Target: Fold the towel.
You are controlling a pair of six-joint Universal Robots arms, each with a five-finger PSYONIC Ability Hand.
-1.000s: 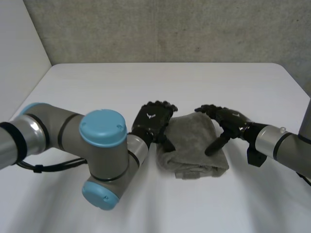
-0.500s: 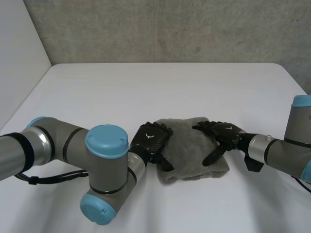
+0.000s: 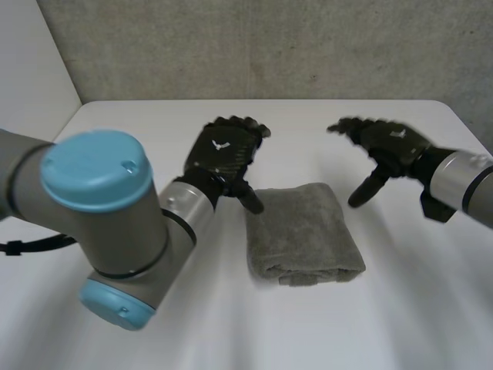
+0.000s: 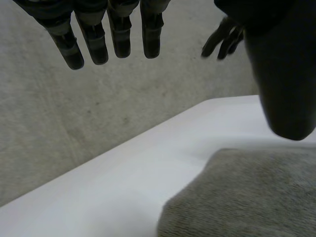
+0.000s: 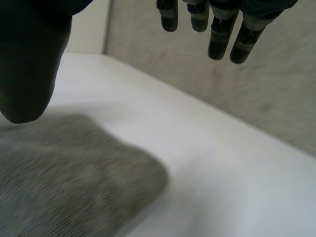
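The grey towel [image 3: 304,231] lies on the white worktop [image 3: 308,116] as a compact folded rectangle, so the fold looks done and the step in hand is probably getting the 2 hands clear of it. The left hand [image 3: 223,154] hovers beside the towel's far left corner and the right hand [image 3: 385,142] hangs off its far right side, both with fingers spread and holding nothing. To do this well, each hand should go up and outward from the towel (terry loops snag easily), thumbs first, so no layer is dragged open. The head view gives the towel's whole outline and the stacked layers at its near edge. The left wrist view adds that the thumb sits above the towel [image 4: 256,197], and the right wrist view shows bare worktop beyond the towel [image 5: 64,173].
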